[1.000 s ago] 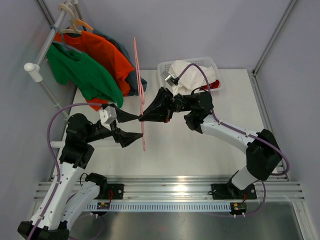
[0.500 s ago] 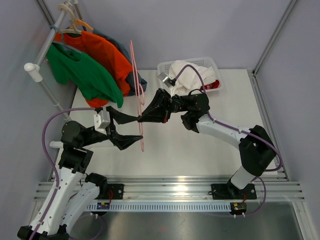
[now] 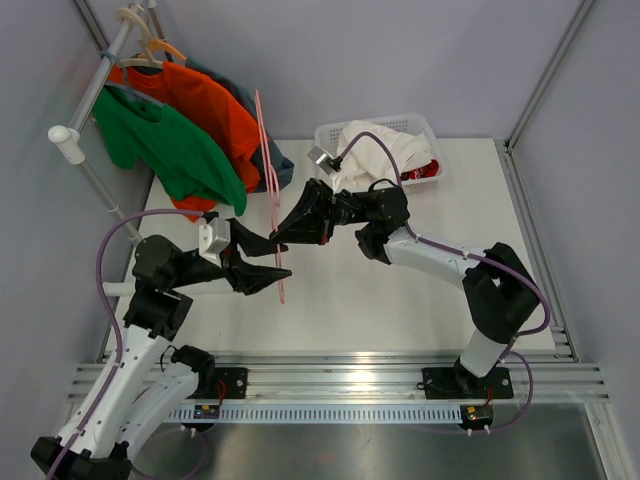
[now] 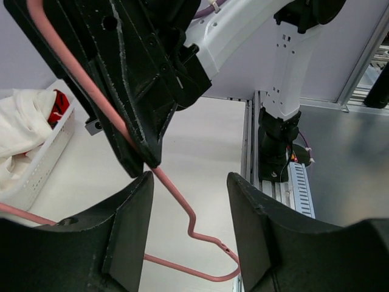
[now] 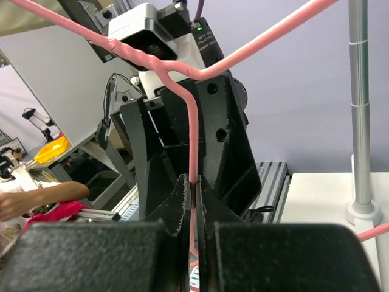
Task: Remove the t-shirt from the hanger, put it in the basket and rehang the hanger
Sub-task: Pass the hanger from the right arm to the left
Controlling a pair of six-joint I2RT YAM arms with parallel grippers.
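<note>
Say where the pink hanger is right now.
In the top view the pink hanger is left of centre, between the hanging t-shirts and the white basket, pinched by the right gripper, with the open left gripper astride its lower end.

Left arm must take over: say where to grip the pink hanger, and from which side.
Grip the pink hanger on the straight wire just past the right tool, left tool coming from the near-left, a finger each side; that stretch is bare, before the kink.

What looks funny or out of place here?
The pink hanger is bare and off the rack, pinched in the right gripper above the table. White clothes bulge over the basket.
</note>
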